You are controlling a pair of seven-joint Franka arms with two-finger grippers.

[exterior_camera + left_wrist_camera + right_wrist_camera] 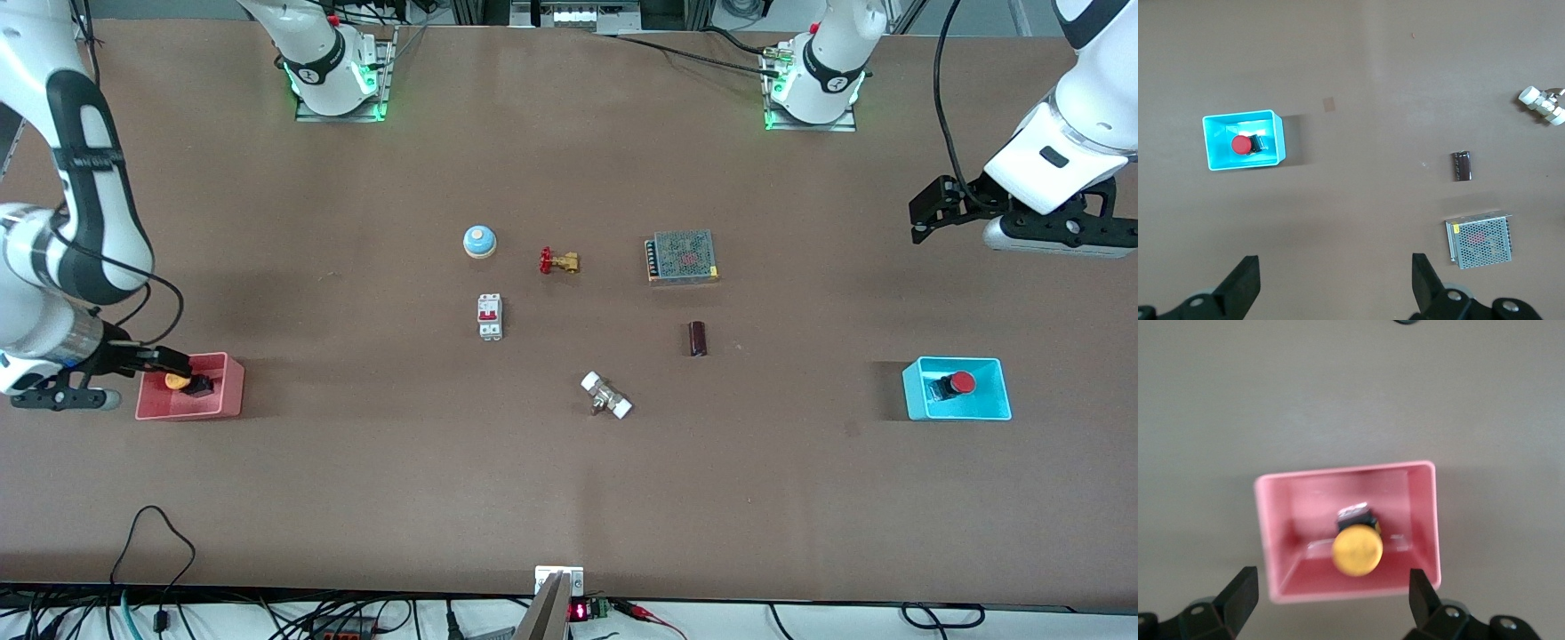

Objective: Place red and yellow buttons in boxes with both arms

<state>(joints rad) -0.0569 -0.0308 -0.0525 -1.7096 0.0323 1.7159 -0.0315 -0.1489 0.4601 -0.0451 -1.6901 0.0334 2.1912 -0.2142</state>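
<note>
The yellow button (178, 380) lies in the pink-red tray (229, 396) at the right arm's end of the table. My right gripper (167, 361) is open and empty, low over that tray's edge. In the right wrist view the button (1357, 550) sits in the tray (1281, 527) just ahead of the open gripper (1333, 590). The red button (961, 383) lies in the cyan tray (987, 397) at the left arm's end. My left gripper (929, 213) is open and empty, high over bare table. The left wrist view shows that gripper (1335, 280), the cyan tray (1213, 143) and the red button (1240, 144).
Mid-table lie a blue dome (479, 241), a brass valve with a red handle (558, 261), a mesh-covered metal box (683, 257), a white circuit breaker (490, 316), a dark cylinder (697, 339) and a white-capped fitting (606, 396). Cables run along the table's near edge.
</note>
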